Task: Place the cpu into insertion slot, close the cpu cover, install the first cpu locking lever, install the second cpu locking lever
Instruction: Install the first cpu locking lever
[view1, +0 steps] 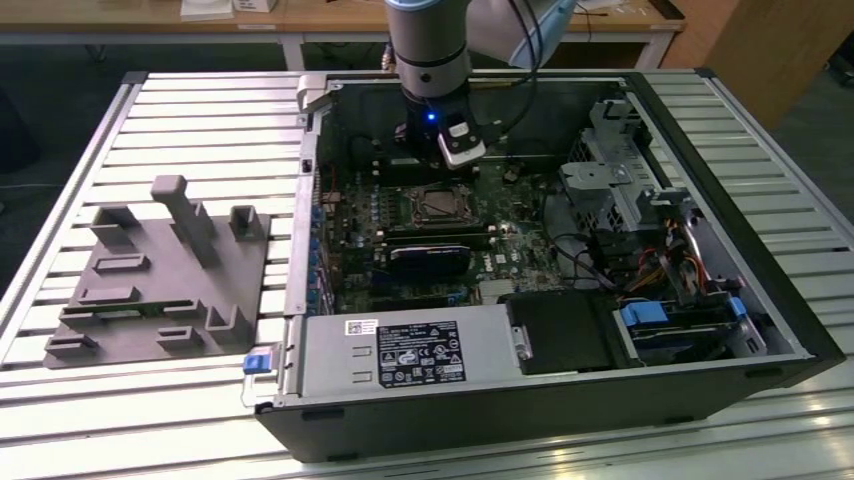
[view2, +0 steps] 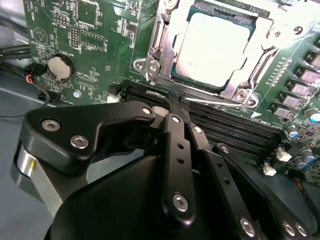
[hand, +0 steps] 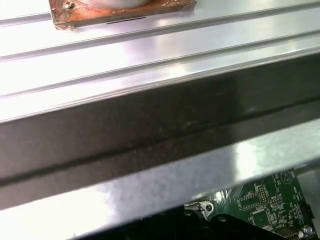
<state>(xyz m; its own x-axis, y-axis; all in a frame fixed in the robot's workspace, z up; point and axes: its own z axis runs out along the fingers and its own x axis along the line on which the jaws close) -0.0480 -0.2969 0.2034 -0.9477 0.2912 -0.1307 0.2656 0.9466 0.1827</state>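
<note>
The one black-fingered hand (view2: 176, 102) hangs with fingers pressed together, empty, over two long black memory slots (view2: 220, 125). Beyond them one dull silver square cpu (view2: 212, 47) sits in the silver-rimmed insertion slot (view2: 162, 70), under the thin silvery cpu cover (view2: 272, 47).

grey cylindrical arm (view1: 430, 45) with blue light; black screw-studded linkage tool (view2: 175, 107).
</note>
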